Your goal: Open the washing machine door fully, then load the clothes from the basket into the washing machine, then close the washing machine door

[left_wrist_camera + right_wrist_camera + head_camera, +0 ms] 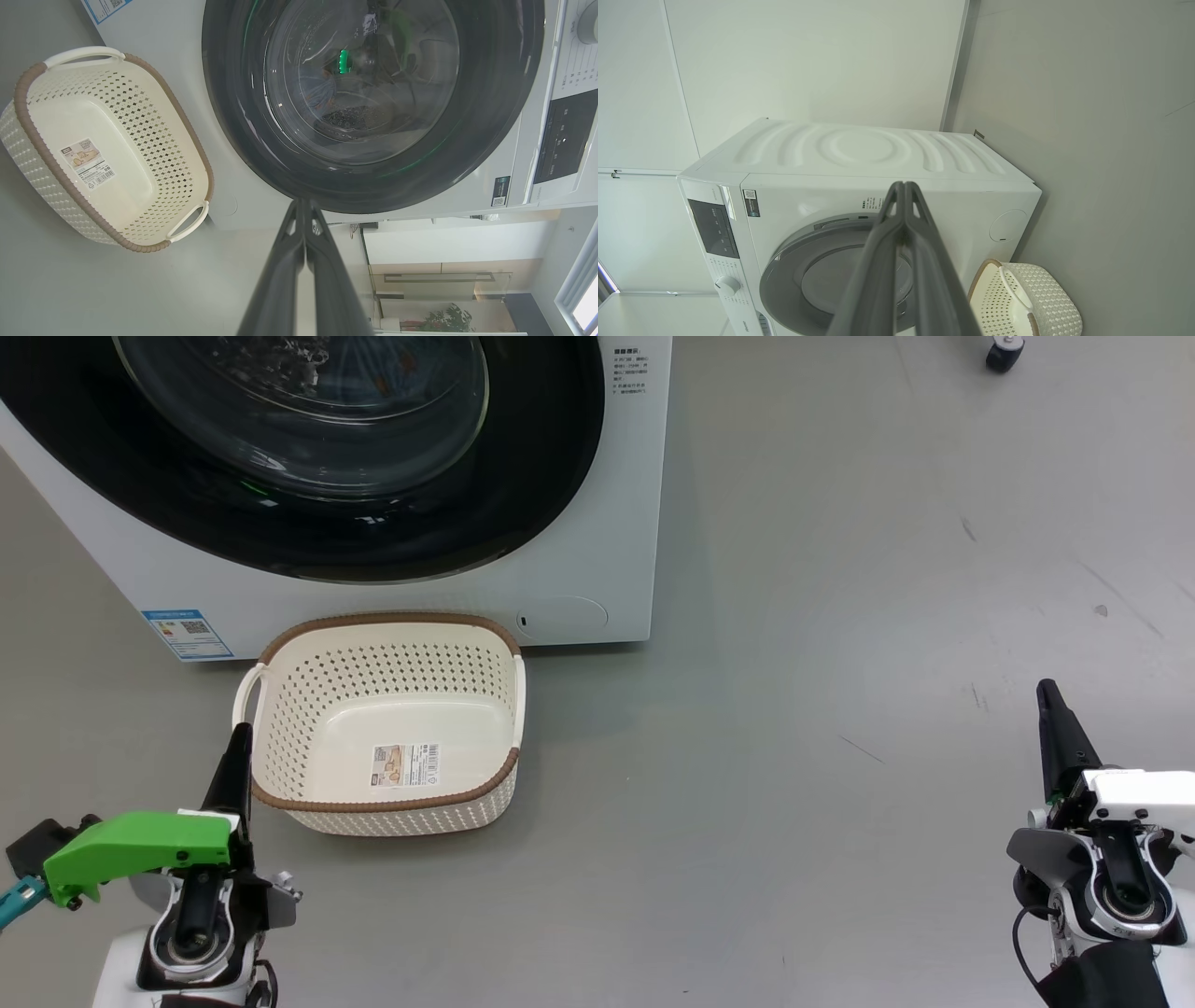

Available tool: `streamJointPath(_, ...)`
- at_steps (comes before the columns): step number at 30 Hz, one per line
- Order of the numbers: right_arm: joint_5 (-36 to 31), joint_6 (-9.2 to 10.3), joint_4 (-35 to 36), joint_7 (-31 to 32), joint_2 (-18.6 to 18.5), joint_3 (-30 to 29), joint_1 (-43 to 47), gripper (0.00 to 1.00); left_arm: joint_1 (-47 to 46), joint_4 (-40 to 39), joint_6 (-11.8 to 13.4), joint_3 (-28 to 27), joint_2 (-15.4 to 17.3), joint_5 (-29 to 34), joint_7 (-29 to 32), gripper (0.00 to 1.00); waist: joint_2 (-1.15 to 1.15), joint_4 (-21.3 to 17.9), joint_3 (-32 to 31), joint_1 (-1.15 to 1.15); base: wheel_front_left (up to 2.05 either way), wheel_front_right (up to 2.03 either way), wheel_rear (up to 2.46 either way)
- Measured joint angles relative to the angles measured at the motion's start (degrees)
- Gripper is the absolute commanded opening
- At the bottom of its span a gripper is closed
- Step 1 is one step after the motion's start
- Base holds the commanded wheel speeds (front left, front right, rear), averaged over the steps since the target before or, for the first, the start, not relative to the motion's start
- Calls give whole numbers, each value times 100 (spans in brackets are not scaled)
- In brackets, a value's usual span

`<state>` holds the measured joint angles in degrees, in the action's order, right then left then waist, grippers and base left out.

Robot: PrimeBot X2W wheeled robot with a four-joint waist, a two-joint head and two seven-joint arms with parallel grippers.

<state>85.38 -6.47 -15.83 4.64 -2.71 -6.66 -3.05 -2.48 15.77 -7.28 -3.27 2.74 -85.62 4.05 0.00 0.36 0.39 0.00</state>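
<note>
Left tool (240, 739): fingers pressed together, holding nothing, poised over the floor just beside the left handle of the basket (401, 817). The basket stands upright and empty, its base label bare, against the foot of the washing machine (625, 523) at the floor's far edge. The washing machine door (551, 467) sits flush in the front panel. Its glossy black rim rings a bulging clear glass bowl, and blue fabric behind the glass, judged to be the clothes (316, 91), lies in the drum. Right tool (1048, 695): fingers together, empty, well apart over bare floor. Judgement: the closing step appears complete, so the next move calls only for confirming the latch.
</note>
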Motion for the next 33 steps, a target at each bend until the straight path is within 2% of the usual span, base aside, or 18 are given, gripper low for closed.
streamJointPath(9,614,-22,-1,163,52,-100,-10,0,-46,-1,0,-44,-8,-656,153,0,0,-36,-22,0,0,0,0)
streamJointPath(33,631,-23,0,163,58,-111,-24,0,-96,-3,0,-49,-9,-660,153,0,0,-36,-22,0,0,0,0)
